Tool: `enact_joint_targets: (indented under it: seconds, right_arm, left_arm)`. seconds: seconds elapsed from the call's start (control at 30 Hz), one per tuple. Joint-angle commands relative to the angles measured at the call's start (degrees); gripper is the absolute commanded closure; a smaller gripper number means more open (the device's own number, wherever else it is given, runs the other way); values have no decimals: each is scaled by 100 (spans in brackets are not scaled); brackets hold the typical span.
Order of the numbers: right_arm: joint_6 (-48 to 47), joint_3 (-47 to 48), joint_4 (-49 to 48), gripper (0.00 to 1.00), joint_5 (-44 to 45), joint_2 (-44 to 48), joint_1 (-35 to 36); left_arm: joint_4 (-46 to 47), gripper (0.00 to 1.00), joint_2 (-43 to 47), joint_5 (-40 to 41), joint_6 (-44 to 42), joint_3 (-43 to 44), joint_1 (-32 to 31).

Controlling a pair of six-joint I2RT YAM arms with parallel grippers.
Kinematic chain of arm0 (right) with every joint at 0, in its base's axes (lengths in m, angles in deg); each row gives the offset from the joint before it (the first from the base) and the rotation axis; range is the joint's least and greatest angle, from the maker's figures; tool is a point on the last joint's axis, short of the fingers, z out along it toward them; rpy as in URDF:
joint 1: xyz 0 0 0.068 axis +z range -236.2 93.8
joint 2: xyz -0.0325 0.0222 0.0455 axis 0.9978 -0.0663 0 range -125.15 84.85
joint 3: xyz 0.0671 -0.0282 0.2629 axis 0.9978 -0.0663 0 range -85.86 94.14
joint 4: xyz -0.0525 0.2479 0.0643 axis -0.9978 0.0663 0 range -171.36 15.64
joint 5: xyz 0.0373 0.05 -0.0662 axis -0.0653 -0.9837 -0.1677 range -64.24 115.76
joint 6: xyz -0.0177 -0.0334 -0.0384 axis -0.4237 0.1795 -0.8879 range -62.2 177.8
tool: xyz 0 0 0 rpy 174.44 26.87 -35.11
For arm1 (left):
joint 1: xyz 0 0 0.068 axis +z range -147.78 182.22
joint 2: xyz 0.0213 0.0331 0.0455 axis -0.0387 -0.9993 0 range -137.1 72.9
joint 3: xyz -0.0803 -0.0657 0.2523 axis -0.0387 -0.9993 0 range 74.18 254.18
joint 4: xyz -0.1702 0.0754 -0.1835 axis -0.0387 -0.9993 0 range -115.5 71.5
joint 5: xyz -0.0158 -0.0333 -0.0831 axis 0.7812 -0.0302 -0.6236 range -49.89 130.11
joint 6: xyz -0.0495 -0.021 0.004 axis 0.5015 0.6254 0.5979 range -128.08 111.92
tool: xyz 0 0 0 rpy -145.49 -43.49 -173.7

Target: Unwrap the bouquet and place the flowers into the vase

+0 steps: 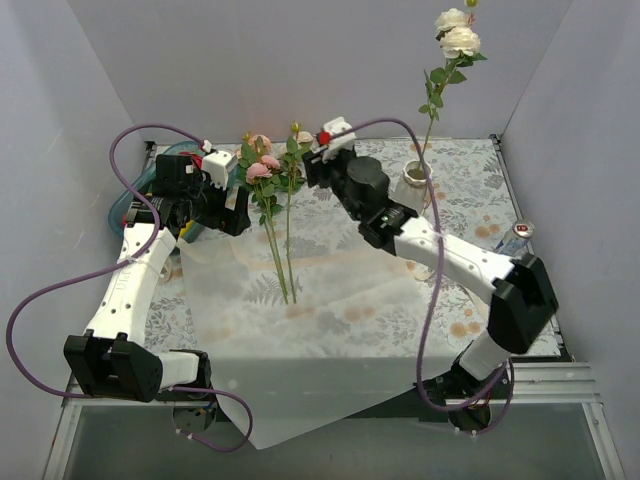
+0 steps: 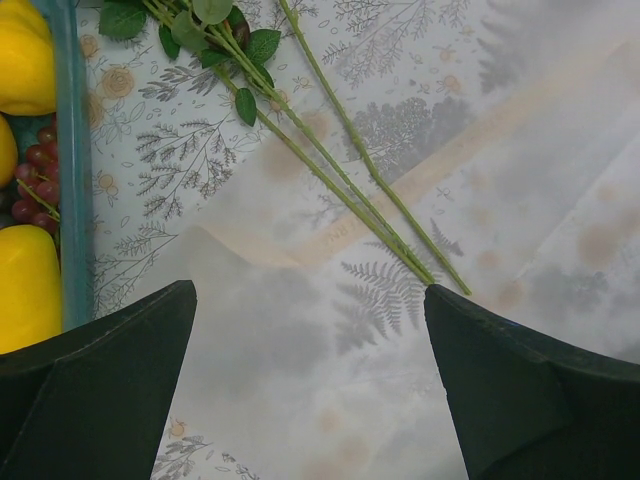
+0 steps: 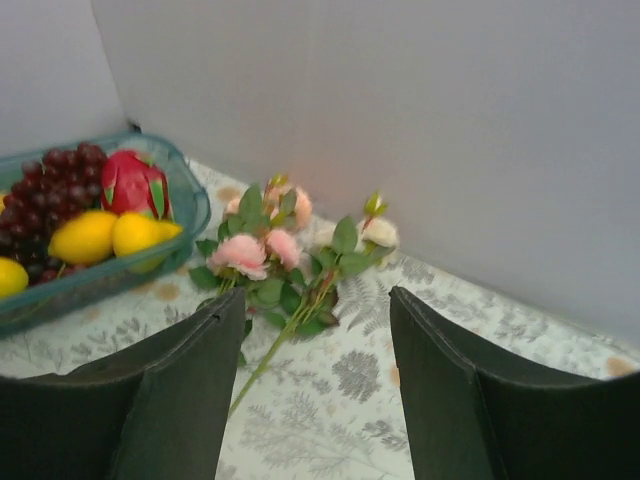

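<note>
The bouquet lies unwrapped. Its white translucent paper [image 1: 310,330] is spread flat on the table. Several pink and cream flowers [image 1: 268,170] lie loose, heads toward the back wall, with their stem ends [image 2: 440,278] on the paper. One white rose [image 1: 455,30] stands upright in the small white vase [image 1: 417,176] at the back right. My left gripper [image 1: 238,215] [image 2: 310,290] hovers open over the paper, just left of the stems. My right gripper [image 1: 312,165] [image 3: 318,292] is open with nothing between its jaws, just right of the lying flower heads [image 3: 245,252].
A teal tray [image 1: 140,190] [image 3: 190,200] of yellow fruit and grapes stands at the back left, close to my left arm. A small silver can [image 1: 520,232] stands at the right edge. Grey walls enclose the floral tablecloth on three sides.
</note>
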Motion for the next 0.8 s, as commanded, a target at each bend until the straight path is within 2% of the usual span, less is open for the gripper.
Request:
enact_joint_targets:
  seconds: [0.0, 0.1, 0.23, 0.47, 0.77]
  right_arm:
    - [805, 1709, 2192, 33, 131, -1582, 110]
    - [1069, 2504, 2966, 32, 175, -2367, 180]
    - [1147, 3190, 3135, 31, 105, -3309, 233]
    - [1464, 3525, 3188, 32, -18, -3995, 224]
    - [1754, 3200, 2819, 31, 122, -4277, 233]
  left_arm:
    - [87, 2, 167, -75, 42, 153, 4]
    - [87, 2, 176, -67, 25, 135, 13]
    - [114, 2, 229, -5, -28, 65, 13]
    - [175, 2, 325, -23, -2, 65, 13]
    - [184, 2, 334, -5, -54, 21, 13]
